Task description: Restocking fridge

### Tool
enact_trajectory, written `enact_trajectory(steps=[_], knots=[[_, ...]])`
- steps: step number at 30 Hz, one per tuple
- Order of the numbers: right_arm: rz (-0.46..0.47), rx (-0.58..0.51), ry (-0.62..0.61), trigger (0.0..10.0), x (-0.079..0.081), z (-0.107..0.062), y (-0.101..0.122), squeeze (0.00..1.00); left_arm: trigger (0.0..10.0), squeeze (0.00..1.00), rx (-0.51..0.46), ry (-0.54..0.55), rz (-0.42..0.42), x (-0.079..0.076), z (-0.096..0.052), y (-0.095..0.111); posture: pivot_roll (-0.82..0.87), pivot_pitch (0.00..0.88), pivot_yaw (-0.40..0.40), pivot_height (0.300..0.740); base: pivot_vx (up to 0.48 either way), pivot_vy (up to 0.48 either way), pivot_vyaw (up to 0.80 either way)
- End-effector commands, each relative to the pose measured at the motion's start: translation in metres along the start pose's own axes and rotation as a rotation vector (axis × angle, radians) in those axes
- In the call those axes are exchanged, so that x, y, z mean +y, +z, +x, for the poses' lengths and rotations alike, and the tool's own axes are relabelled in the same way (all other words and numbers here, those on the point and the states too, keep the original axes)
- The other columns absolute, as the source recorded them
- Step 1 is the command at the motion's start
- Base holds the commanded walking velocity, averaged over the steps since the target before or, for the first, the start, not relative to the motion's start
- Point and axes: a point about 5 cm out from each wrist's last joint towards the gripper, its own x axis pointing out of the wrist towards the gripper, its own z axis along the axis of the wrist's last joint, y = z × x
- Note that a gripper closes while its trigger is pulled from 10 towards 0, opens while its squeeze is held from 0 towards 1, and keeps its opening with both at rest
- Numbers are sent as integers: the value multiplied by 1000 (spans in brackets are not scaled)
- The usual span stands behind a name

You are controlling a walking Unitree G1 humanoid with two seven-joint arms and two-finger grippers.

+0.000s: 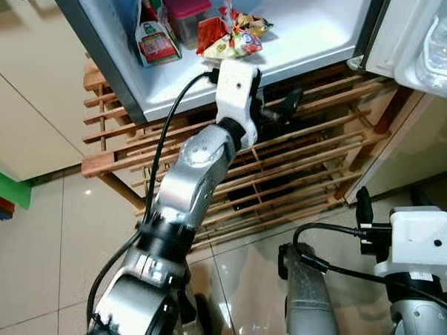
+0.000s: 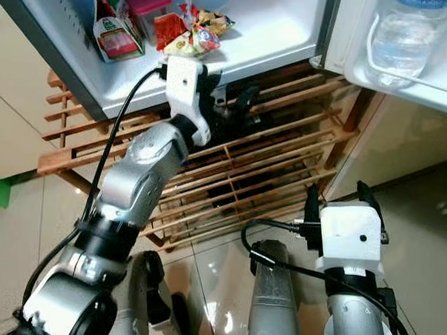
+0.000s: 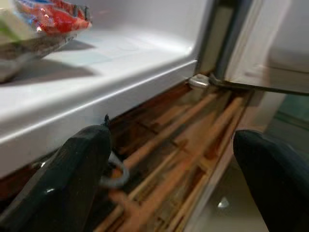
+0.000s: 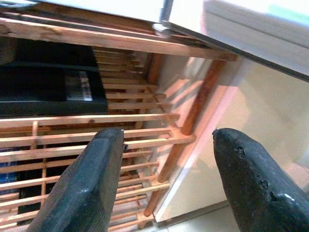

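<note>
The fridge stands open, and on its white bottom shelf (image 1: 311, 30) lies a pile of red and yellow snack packets (image 1: 233, 36). Beside them are a green and red carton (image 1: 156, 38) and a pink-lidded container (image 1: 187, 6). My left arm reaches forward, its gripper (image 1: 276, 110) open and empty just below the shelf's front lip, over the wooden rack. The snack packets (image 3: 53, 17) lie above and behind that lip in the left wrist view. My right gripper (image 2: 339, 196) is held low at the right, open and empty, and faces the rack's corner post (image 4: 193, 111).
A slatted wooden rack (image 1: 305, 164) carries the fridge, with a black box (image 4: 48, 82) under its slats. The open fridge door (image 1: 396, 41) at the upper right holds a water bottle (image 2: 400, 34). Glossy tile floor (image 1: 49, 241) lies below, with a green object (image 1: 4, 187) at the far left.
</note>
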Motion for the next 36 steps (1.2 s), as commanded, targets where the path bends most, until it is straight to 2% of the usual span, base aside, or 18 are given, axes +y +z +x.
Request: enact_trajectory(steps=[1, 6, 9, 10, 14, 23, 27, 30, 36], knots=[[16, -7, 21, 10000, 3, 0, 0, 0, 10000, 0, -19, -37, 2, -6, -6, 6, -289, 95, 152, 583, 0, 0, 0], [21, -24, 28, 10000, 5, 7, 0, 0, 10000, 0, -15, -43, 4, -9, -16, 6, -274, 82, 144, 583, 0, 0, 0], [26, -34, 29, 10000, 6, 9, -1, 0, 10000, 0, -71, 35, 38, 2, -18, 16, -265, 80, 141, 583, 0, 0, 0], [29, -38, 31, 10000, 8, 10, -1, 0, 10000, 0, -122, 85, 69, 10, -17, 25, -264, 80, 141, 583, 0, 0, 0], [32, -43, 33, 10000, 9, 11, -1, 0, 10000, 0, -138, 112, 91, 16, -15, 30, -265, 80, 142, 583, 0, 0, 0], [27, -39, 29, 10000, 8, 7, -3, 0, 10000, 0, -86, 175, 152, 33, 0, 20, -293, 106, 151, 583, 0, 0, 0], [21, -23, 27, 10000, 6, -3, -3, 0, 10000, 0, -32, 267, 138, 54, 12, 7, -330, 138, 161, 583, 0, 0, 0], [14, -14, 29, 10000, 5, -10, -2, 0, 10000, 0, -36, 279, 140, 59, 16, 7, -347, 154, 164, 583, 0, 0, 0], [-7, 19, 20, 10000, 1, -23, -3, 0, 10000, 0, -80, 268, 132, 58, 24, 14, -378, 183, 176, 583, 0, 0, 0]])
